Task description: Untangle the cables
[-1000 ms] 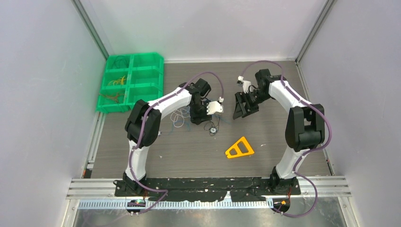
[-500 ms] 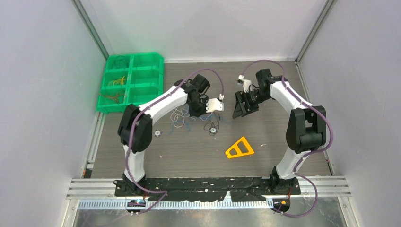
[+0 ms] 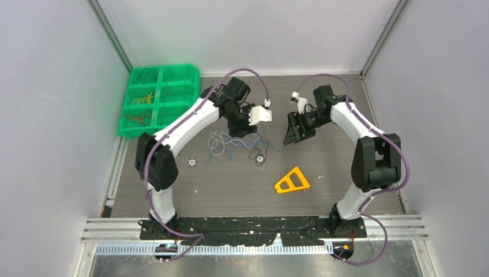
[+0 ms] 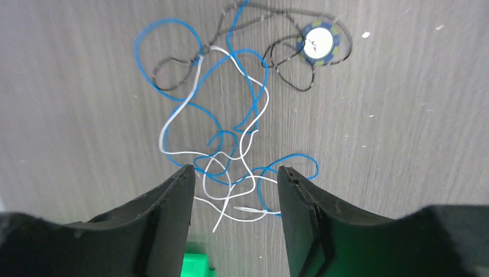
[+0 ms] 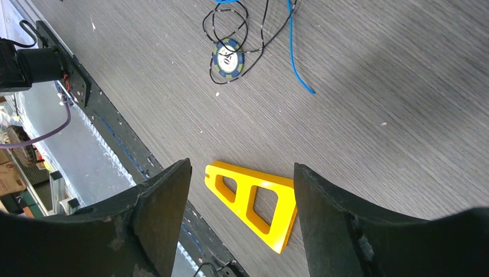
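The left gripper point(image 4: 233, 173) is hovering, jaws apart and empty, over the cables point(image 3: 221, 142) tangled mid-worktop. The right gripper point(image 5: 239, 167) is hanging nearby, likewise apart. Strand selection is apparently proceeding; the next move calls for pinching one loop.

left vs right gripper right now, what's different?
The left gripper hangs over the tangled blue and white cables; the right gripper hangs behind the yellow triangle. The left gripper's view holds most of the tangle; the right gripper's catches only its edge, a blue end. Both are open and hold nothing.
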Robot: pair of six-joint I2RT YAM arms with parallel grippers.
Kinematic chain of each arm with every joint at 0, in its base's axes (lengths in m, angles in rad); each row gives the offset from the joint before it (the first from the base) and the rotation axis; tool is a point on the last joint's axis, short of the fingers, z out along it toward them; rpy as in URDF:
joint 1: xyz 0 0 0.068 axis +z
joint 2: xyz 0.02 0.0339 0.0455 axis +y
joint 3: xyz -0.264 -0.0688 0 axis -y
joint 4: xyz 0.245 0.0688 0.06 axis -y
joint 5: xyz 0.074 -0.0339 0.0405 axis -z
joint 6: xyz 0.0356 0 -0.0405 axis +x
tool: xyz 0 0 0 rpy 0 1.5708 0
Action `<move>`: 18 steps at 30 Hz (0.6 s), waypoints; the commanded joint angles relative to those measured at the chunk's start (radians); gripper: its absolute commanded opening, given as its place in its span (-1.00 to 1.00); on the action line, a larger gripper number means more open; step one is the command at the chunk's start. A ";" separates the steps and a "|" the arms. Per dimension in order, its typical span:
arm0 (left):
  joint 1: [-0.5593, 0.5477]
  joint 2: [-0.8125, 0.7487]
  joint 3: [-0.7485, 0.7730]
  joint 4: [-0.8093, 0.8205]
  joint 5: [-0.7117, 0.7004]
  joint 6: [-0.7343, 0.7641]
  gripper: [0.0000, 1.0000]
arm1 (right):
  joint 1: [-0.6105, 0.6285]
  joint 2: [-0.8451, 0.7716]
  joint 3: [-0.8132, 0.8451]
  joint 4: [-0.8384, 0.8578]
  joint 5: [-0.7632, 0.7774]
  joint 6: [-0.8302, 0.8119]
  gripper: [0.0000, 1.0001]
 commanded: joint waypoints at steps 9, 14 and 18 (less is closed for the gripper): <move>0.026 0.301 0.009 0.042 -0.213 0.066 0.05 | -0.002 -0.082 -0.031 0.014 -0.001 0.009 0.42; 0.028 0.280 0.006 -0.003 -0.186 0.072 -0.95 | -0.003 -0.095 -0.036 0.015 0.007 0.003 0.42; 0.039 0.096 0.041 -0.071 -0.082 0.035 -1.00 | -0.003 -0.109 -0.029 0.020 0.002 -0.009 0.42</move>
